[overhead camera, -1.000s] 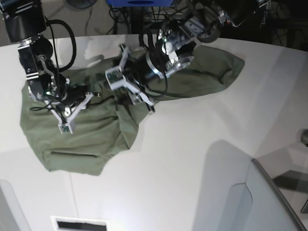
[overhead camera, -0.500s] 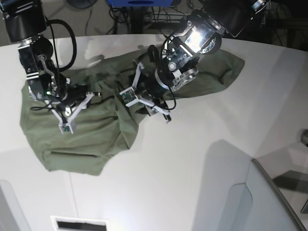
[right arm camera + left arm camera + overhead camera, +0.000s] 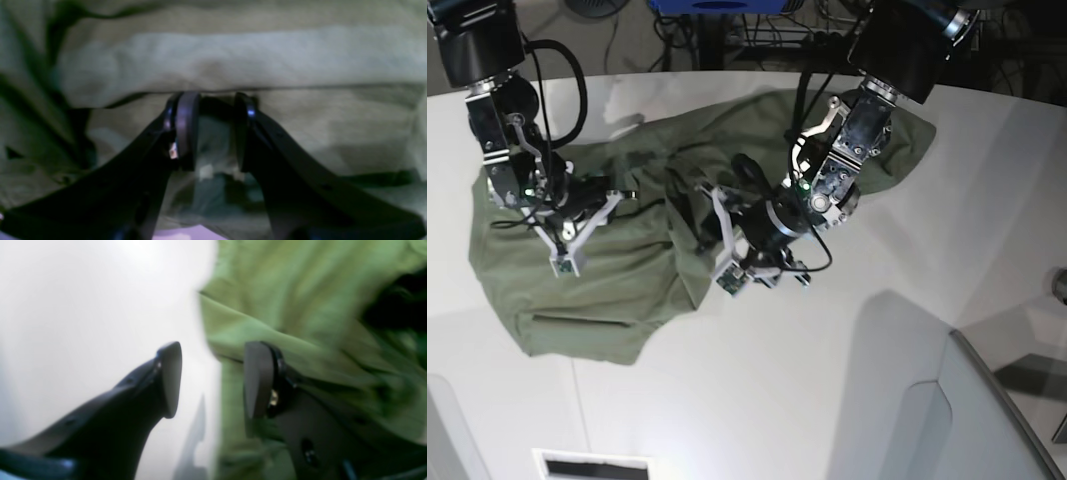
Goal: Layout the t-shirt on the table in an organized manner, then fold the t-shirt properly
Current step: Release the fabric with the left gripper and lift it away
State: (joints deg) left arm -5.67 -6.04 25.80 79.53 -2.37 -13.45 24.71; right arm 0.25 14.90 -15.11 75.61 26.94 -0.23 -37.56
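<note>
Straddling the t-shirt (image 3: 300, 306) edge on the table (image 3: 83, 306), the released left gripper (image 3: 211, 380) is nearer; the right gripper (image 3: 211, 130) is part open over cloth.

A broad white bench (image 3: 827, 360) with a curved far edge is seen, its near right part crossed by a grey angled panel (image 3: 987, 420). An olive-green t-shirt (image 3: 617, 280) is spread in rumpled folds across the far left of the bench, one part stretching toward the far right. In the left wrist view, bare white surface is shown beside the cloth's edge.
</note>
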